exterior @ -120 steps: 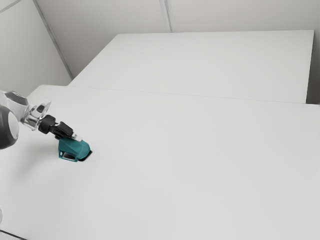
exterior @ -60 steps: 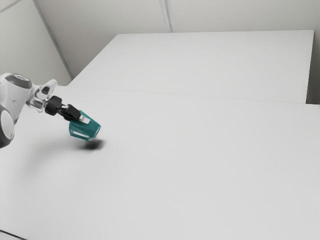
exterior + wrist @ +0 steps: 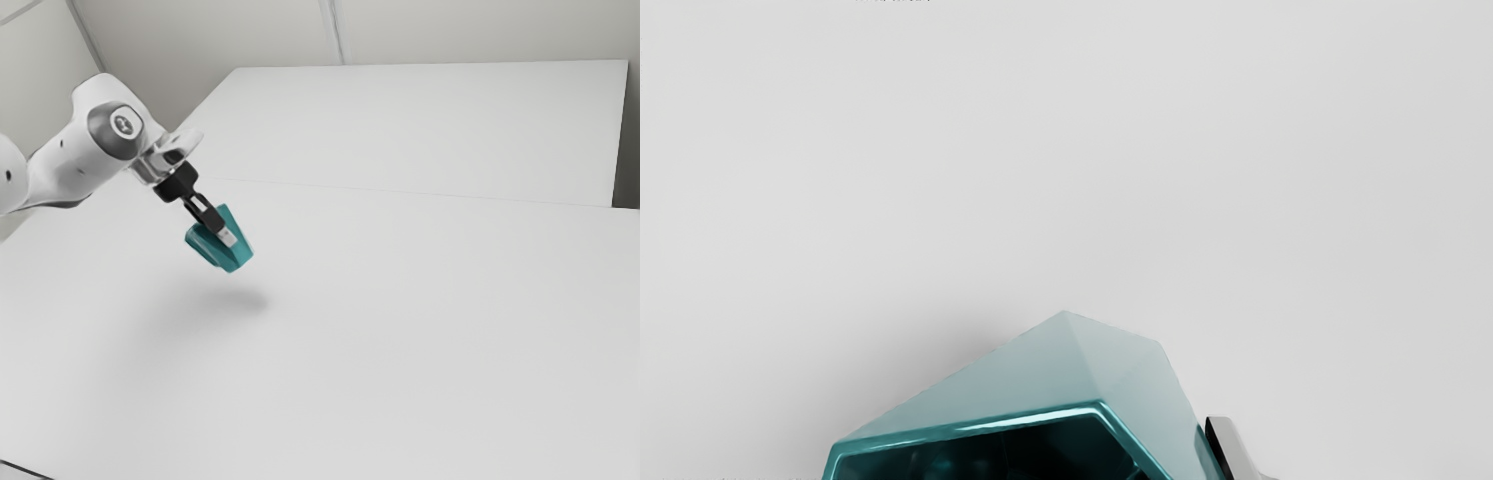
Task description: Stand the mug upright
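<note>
Had the hand [image 3: 228,237] clenched on the teal faceted mug [image 3: 218,252], up in the air, left of centre in the exterior frame. Hung there tilted, not upright, clear of the pale worktop [image 3: 420,330], with a soft shadow [image 3: 235,298] cast well apart below. Showed, in the wrist view, a glossy rim [image 3: 973,427] around a dark hollow, open toward the camera, and one finger [image 3: 1230,440] close against the outer wall. Could not make out a handle for certain.

Looked stiff all through, perhaps glazed ceramic or hard plastic; would likely have taken a firm squeeze without giving. Seemed fairly light, being hollow, though impossible to weigh by eye. Looked slick, too, with that shine: risked a slide or a slow twist between the fingers on any quick turn. Could well have chipped, if ceramic, from a hard landing on an edge.

Favoured a hold on opposite flats of the outer wall, rather than on a sharp corner or the lip. Called for steady, even pressure, a slow roll to level the base, then a gentle lowering to full, flat contact before any letting go.
</note>
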Tool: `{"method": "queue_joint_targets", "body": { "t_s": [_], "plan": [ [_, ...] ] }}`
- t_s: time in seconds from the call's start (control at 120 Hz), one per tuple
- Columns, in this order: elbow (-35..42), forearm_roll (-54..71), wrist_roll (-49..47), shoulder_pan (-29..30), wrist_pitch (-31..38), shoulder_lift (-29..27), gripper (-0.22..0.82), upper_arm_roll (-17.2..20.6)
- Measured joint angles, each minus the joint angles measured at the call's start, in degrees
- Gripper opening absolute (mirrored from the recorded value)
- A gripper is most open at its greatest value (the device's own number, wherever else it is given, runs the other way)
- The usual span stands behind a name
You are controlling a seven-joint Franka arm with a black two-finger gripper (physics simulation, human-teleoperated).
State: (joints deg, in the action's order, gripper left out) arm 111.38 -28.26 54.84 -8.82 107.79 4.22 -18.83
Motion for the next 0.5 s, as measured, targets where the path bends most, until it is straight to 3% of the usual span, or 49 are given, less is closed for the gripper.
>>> {"method": "queue_joint_targets", "body": {
  "t_s": [0.242,0.5],
  "plan": [
    [8.0,17.6,-7.6,-7.6,6.9,-7.7,-0.18,-0.1],
    [12.4,29.8,-15.2,-6.3,14.7,-9.0,-0.18,0.1]
  ]
}}
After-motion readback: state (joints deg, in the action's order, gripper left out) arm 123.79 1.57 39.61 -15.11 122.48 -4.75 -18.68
